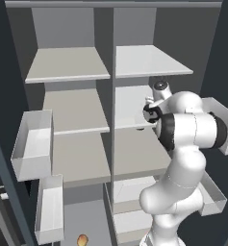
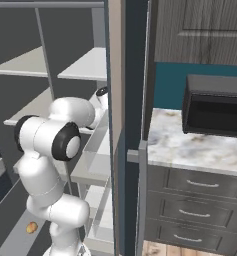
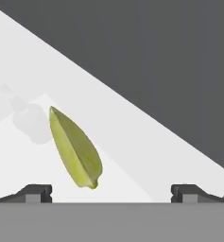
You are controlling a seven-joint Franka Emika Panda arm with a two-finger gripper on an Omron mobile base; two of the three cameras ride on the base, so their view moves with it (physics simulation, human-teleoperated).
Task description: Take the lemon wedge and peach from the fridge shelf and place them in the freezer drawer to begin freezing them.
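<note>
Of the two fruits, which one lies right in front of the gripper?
The lemon wedge, yellow-green and pointed, lies on the fridge shelf just ahead of the open gripper's fingertips. The round orange peach lies far below, on the grey surface at the bottom of the fridge.

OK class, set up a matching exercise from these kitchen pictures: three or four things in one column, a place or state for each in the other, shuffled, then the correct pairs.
Things:
1. lemon wedge
2. peach
3. gripper
4. microwave

Places or states:
A. on the marble counter beside the fridge
B. open, jaws standing wide apart
C. lying on the white fridge shelf, just ahead of the fingertips
D. low down on the grey surface at the bottom of the fridge

Pairs: 1-C, 2-D, 3-B, 4-A
</note>
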